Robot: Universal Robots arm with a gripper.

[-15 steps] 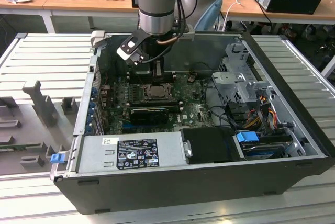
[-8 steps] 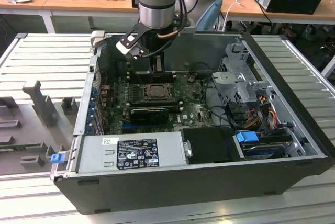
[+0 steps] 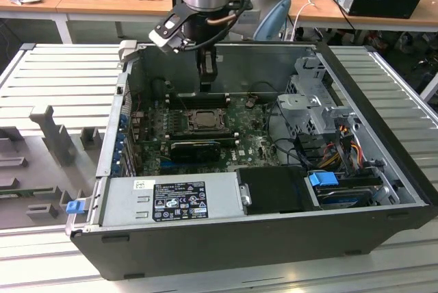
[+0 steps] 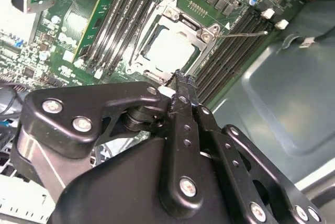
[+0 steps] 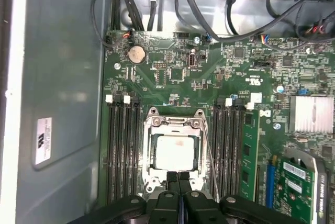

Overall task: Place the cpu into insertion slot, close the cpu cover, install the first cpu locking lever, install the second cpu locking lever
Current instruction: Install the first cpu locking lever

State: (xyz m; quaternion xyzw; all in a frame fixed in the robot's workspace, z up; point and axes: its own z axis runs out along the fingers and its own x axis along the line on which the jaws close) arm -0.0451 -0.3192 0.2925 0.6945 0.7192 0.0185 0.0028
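Pincer [image 5: 178,176], fingers pressed together on nothing, its tip hanging at one edge of the cpu cover [image 5: 173,124] (a dark silver frame lying flat). Through the cover's window shows the cpu [image 5: 176,151], level, between two banks of memory slots [image 5: 121,150] on the green motherboard [image 5: 172,72]. A thin wire lever [image 5: 209,156] runs beside the cover, all inside the open computer case [image 3: 383,170] on the counter [image 3: 61,81]

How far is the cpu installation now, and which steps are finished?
Done: the cpu lies seated under the closed cpu cover. In hand: the gripper, shut, is at the cover's edge. Left: one thin locking lever stands free of the cover, so locking looks unfinished.
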